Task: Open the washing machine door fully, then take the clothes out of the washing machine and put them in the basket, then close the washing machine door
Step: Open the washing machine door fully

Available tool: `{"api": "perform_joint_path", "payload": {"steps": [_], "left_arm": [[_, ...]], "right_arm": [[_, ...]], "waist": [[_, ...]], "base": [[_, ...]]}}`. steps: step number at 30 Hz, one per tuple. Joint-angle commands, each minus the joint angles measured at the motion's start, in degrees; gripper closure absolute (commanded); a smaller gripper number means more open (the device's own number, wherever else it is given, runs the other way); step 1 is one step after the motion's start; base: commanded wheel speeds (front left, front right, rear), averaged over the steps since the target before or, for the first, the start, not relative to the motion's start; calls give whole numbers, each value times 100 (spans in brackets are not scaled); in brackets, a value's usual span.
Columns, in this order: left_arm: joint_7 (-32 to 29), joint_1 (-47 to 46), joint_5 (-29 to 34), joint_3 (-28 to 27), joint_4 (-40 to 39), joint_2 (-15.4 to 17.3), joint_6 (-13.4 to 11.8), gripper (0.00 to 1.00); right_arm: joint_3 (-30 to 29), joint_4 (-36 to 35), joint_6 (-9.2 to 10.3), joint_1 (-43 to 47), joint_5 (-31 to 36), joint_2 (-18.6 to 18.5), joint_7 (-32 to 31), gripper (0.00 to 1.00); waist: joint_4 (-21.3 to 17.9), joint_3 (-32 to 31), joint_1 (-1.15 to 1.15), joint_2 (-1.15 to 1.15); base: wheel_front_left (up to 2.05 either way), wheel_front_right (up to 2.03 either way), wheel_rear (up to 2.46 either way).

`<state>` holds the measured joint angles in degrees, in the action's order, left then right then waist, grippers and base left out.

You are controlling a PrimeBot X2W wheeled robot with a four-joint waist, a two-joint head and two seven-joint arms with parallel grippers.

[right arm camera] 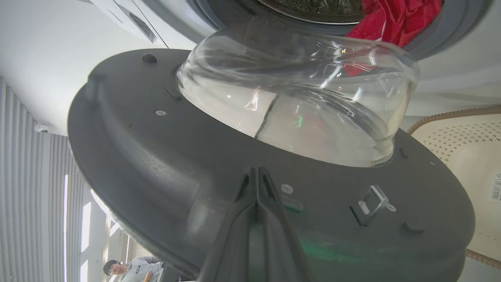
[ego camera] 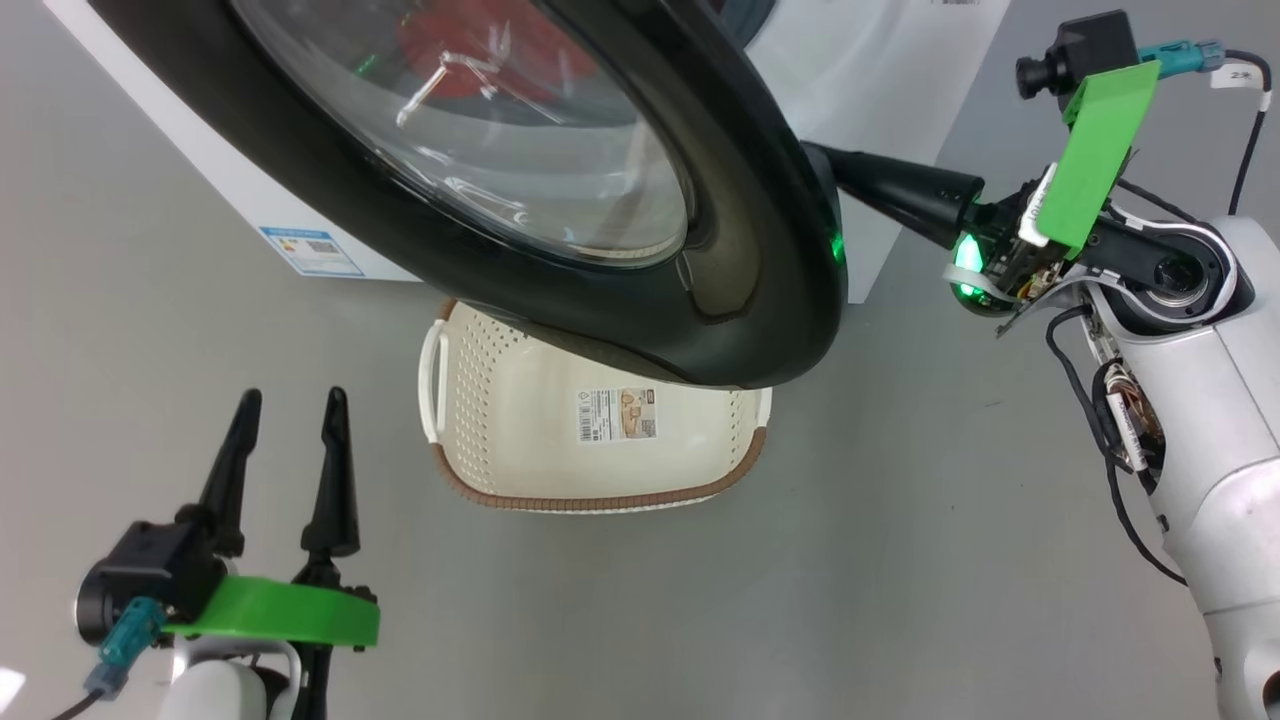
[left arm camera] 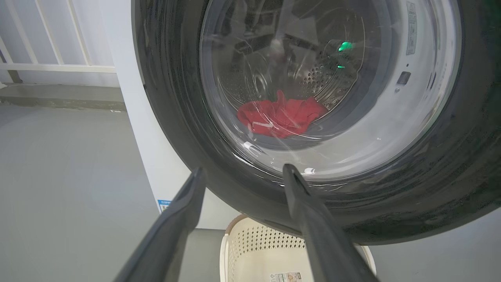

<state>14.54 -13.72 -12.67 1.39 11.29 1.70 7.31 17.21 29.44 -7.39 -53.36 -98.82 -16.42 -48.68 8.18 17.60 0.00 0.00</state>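
Down at the lower left of the head view, my left pincer (ego camera: 292,398) is spread wide and holds nothing. Next along sits the basket (ego camera: 600,500) on the floor. Its far half is hidden under the washing machine door (ego camera: 760,250).

That door looks big, hard and a bit heavy. Its black rim is shiny, so I think it may slip. I would push on the rim and not on the glass bowl, which could break.

Through the glass I see the red clothes (left arm camera: 280,117), lying low in the drum of the washing machine (ego camera: 880,70). They look soft, light and floppy, so I would pinch a bunched-up fold near the top. Shine on the glass blurs them, and I cannot tell how much cloth is there.

Over on the right, my right pincer (right arm camera: 256,172) is pressed together with nothing in it. Its tip looks to be against the door's inner side. In the head view the rim hides that tip. I cannot tell how far the door is open.
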Motion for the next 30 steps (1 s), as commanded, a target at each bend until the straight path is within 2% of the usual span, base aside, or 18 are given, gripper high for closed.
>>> {"api": "perform_joint_path", "payload": {"steps": [1,10,11,12,15,16,26,30], "left_arm": [[46,84,46,-188,-90,118,15,0],[46,163,98,-204,-84,119,17,0],[46,170,100,-203,-85,120,17,0],[46,176,100,-202,-88,121,17,0],[46,200,98,-204,-95,127,17,0],[46,211,98,-207,-97,128,17,0],[46,282,101,-263,-190,138,17,0],[46,281,103,-281,-215,147,17,0]], "right_arm": [[-62,-236,-10,134,89,73,130,100],[-392,-598,-10,347,336,13,647,100],[-443,-665,-10,378,358,-1,703,97],[-491,-748,-10,414,393,-21,767,82],[-583,-1076,-10,587,537,-97,917,51],[-604,-1208,-10,670,599,-121,976,0],[-606,-3166,-10,1825,1534,-414,2104,0],[-452,-3704,-10,2244,1932,-577,2705,0]], "waist": [[-11,-28,0,0],[-46,-167,0,0],[-48,-181,0,0],[-51,-195,0,0],[-66,-237,0,0],[-73,-250,0,0],[-154,-281,0,0],[-198,-259,0,0]], "base": [[0,0,0],[0,0,0],[0,0,0],[0,0,0],[0,0,0],[0,0,0],[0,0,0],[0,0,0]]}}
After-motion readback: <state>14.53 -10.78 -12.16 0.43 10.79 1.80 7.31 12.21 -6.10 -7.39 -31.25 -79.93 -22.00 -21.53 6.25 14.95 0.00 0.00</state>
